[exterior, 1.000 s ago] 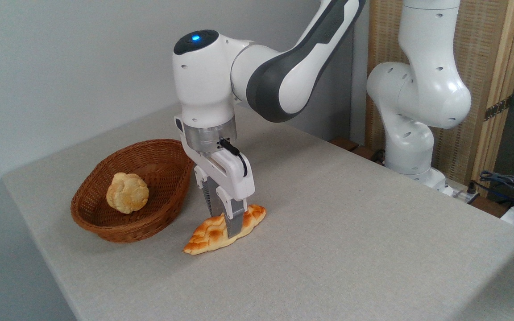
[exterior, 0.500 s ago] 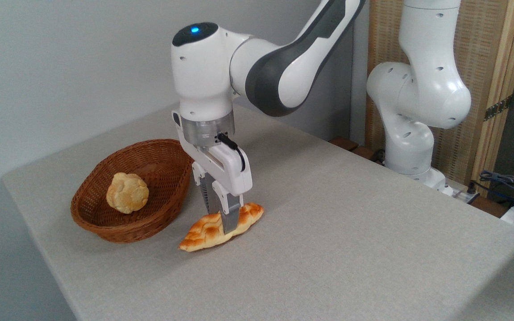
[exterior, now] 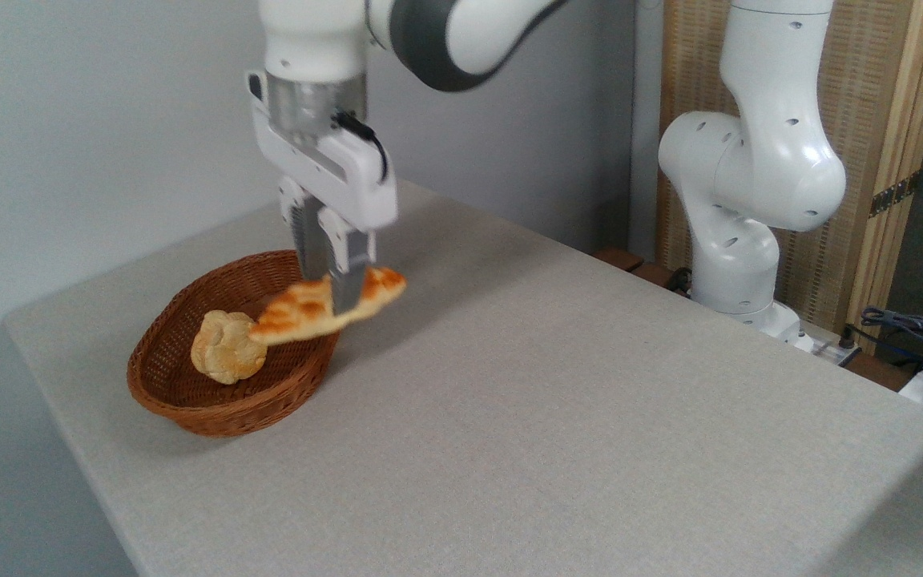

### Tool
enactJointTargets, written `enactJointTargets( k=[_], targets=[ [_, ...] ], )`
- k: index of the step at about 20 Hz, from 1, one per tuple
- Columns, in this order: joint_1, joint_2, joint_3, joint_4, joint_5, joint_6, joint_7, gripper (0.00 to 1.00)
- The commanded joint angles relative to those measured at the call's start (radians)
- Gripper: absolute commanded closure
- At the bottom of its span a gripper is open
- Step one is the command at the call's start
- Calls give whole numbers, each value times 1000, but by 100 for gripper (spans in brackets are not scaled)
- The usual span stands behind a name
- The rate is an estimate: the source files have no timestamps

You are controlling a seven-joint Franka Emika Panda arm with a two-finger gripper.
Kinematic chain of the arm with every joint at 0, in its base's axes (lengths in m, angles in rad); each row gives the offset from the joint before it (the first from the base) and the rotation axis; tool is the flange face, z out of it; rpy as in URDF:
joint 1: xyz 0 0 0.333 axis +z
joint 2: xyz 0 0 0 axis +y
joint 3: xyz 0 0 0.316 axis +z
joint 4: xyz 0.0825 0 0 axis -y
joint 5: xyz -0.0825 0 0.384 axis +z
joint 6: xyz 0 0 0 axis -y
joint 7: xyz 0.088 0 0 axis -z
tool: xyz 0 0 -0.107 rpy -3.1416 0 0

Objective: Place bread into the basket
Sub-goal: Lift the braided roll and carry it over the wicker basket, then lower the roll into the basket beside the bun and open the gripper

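Note:
The braided golden bread (exterior: 301, 308) hangs in the air, pinched near its middle by my gripper (exterior: 339, 295), which is shut on it. The loaf tilts down to the left and looks motion-blurred. Its left tip is over the right part of the reddish-brown wicker basket (exterior: 189, 401), while its right end sticks out past the basket's rim. The basket stands on the table at the left.
A round, lumpy pale-yellow bun (exterior: 225, 349) lies inside the basket. The arm's white base (exterior: 742, 240) stands at the table's far right edge, with cables (exterior: 910, 328) beside it. The table has a bare grey top.
My gripper has lifted the bread off the table and carried it up and left, from beside the basket to above the basket's right rim.

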State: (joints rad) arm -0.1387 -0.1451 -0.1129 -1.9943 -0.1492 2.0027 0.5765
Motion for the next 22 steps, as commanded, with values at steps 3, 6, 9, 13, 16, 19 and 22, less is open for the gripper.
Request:
enactJointTargets(
  k=[3,6,9,13,16,19,22],
  targets=[
    [-1,122,-164,49,-15,160,-202,48],
    [-2,183,-188,49,-10,257,-256,47],
    [-2,217,-205,49,-6,336,-311,40],
    [-2,222,-206,45,49,332,-313,5],
    [-5,226,-208,45,53,332,-326,0],
    [-16,223,-208,46,53,335,-403,0],
    [-16,219,-209,48,51,335,-449,0]
  ],
)
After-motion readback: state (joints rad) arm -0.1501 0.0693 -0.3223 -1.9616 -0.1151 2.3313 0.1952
